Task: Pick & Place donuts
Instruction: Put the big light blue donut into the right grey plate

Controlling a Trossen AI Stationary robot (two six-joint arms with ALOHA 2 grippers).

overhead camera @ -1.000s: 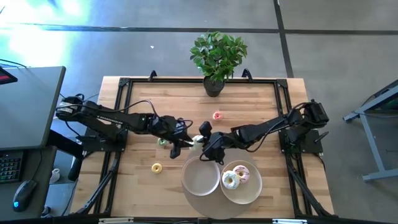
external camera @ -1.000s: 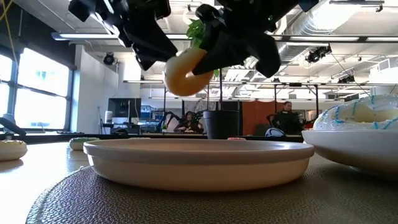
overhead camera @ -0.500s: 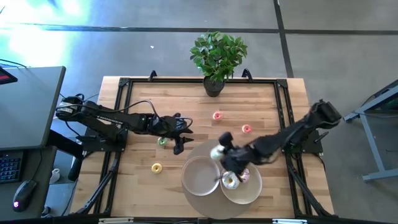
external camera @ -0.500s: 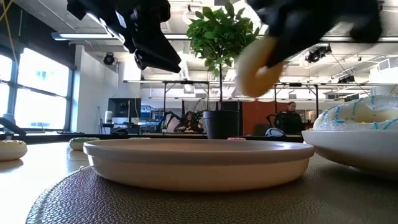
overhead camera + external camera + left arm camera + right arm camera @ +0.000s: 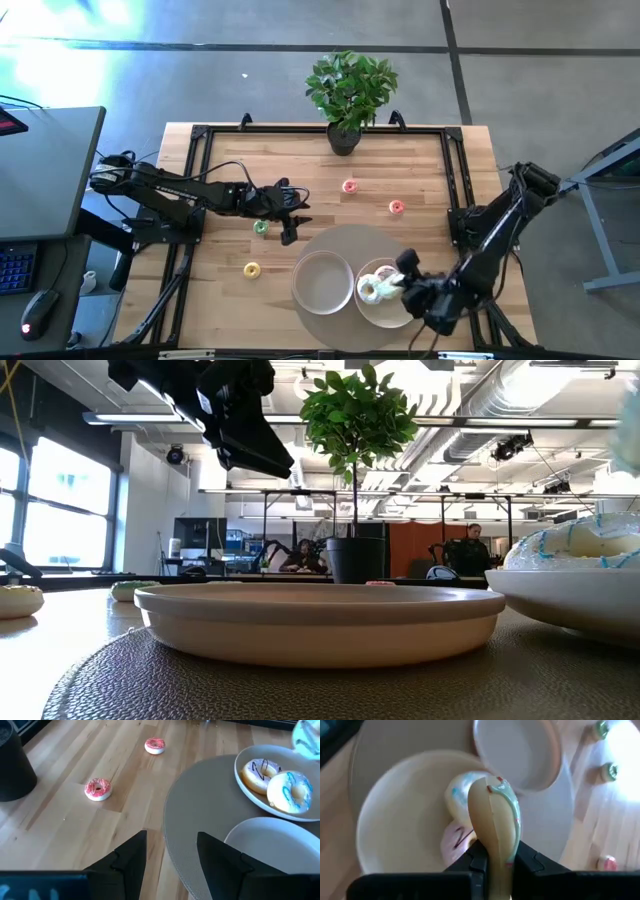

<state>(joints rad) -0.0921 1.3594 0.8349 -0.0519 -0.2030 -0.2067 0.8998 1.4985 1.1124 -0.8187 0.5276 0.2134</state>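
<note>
Green-iced donut (image 5: 495,820) sits clenched edge-on in the right tool (image 5: 495,862), over the bowl (image 5: 400,312) already holding two donuts; the step looks like placing, so lowering and releasing comes next. From above, that tool is easy to make out. Left tool (image 5: 170,852) hangs released.

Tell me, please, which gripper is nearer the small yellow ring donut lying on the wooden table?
Left. The left gripper hangs just beyond the small yellow ring donut, over bare wood; the right gripper is across both bowls, over the far one.
</note>
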